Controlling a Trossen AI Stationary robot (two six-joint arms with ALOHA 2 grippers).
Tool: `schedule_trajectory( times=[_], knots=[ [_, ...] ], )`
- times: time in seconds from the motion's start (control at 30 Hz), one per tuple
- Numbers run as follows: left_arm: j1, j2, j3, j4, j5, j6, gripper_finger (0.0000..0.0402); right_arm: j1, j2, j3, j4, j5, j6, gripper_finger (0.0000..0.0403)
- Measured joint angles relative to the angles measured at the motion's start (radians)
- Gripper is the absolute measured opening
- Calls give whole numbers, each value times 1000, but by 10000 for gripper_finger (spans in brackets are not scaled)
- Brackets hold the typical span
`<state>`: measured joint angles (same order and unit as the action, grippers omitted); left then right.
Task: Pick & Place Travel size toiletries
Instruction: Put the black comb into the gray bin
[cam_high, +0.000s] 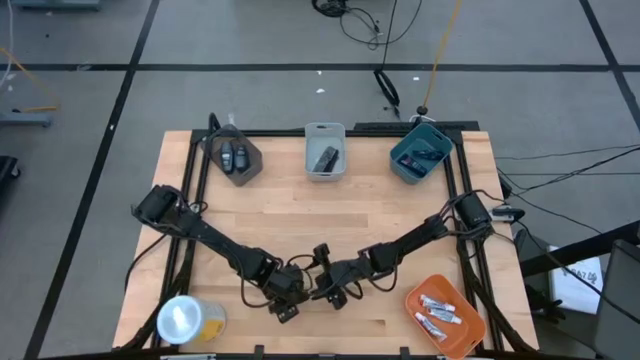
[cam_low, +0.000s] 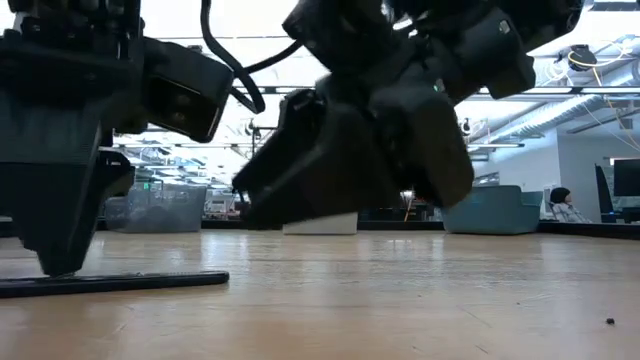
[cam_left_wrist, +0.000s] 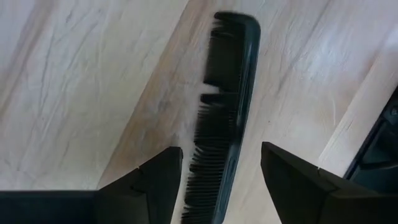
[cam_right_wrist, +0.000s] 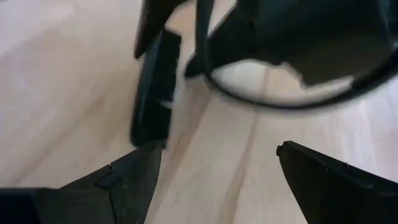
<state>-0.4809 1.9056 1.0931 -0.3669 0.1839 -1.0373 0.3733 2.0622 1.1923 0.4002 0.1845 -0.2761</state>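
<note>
At the table's near edge, left gripper (cam_left_wrist: 217, 180) open astride the flat black comb (cam_left_wrist: 227, 112), right gripper (cam_right_wrist: 214, 180) open alongside: pinch may slip, arms may collide.

Back edge: I see three bins in a row, left bin (cam_high: 235, 158), middle bin (cam_high: 325, 151), right bin (cam_high: 420, 153).
Front right corner: tray (cam_high: 473, 328) holding tubes (cam_high: 438, 312).
Front left corner: tub (cam_high: 188, 320).
Front centre: comb (cam_left_wrist: 225, 118) flat on table (cam_high: 400, 210), between left gripper (cam_left_wrist: 221, 180) fingers; right gripper (cam_high: 318, 268) just beside.
</note>
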Motion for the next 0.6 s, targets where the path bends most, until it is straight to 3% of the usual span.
schedule_trajectory(
  times=[0.2,0.37,0.53,0.6],
  knots=[
    [68,4,-1,31,-144,68,207,2,0,0,-54,9,-6,314],
    [134,-33,-6,-5,62,127,183,0,0,0,-82,32,0,313],
    [78,-148,-6,1,90,146,115,-1,0,0,-92,37,-1,313],
    [35,-174,-5,9,44,148,79,0,0,0,-97,53,-14,313]
  ],
)
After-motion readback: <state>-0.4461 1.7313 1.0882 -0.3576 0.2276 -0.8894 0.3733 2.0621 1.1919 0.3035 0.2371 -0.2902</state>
